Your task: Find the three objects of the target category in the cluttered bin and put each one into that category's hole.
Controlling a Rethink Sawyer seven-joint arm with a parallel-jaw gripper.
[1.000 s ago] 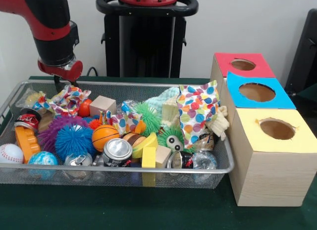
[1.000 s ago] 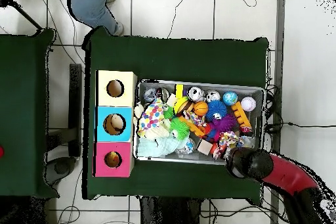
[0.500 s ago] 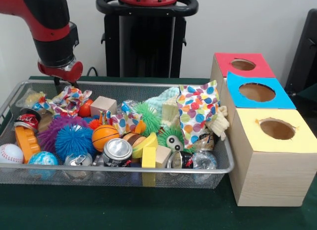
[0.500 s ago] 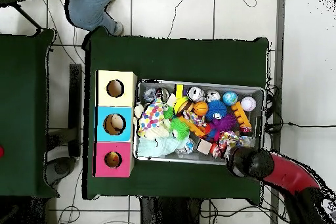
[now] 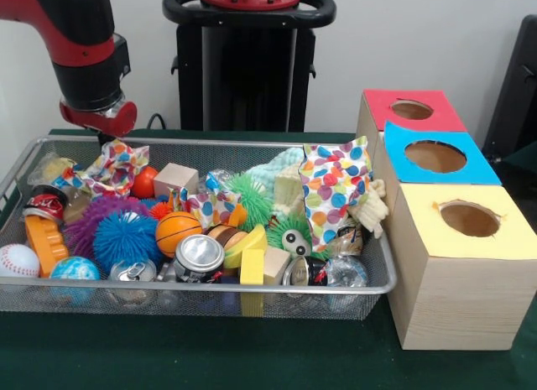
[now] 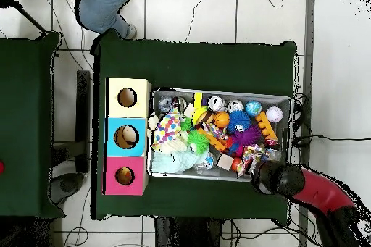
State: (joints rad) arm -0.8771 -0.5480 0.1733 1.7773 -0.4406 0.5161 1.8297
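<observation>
Just below the hand (image 5: 107, 139), a polka-dot wrapper (image 5: 113, 166) tops the clutter.

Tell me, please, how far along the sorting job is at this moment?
Done: nothing certain; the overhead view shows something pale inside the hole of the blue box, but I cannot identify it. In hand: the gripper is closing on a polka-dot wrapper at a corner of the wire bin. Left: the bin is crowded, so most of the search probably remains.
</observation>
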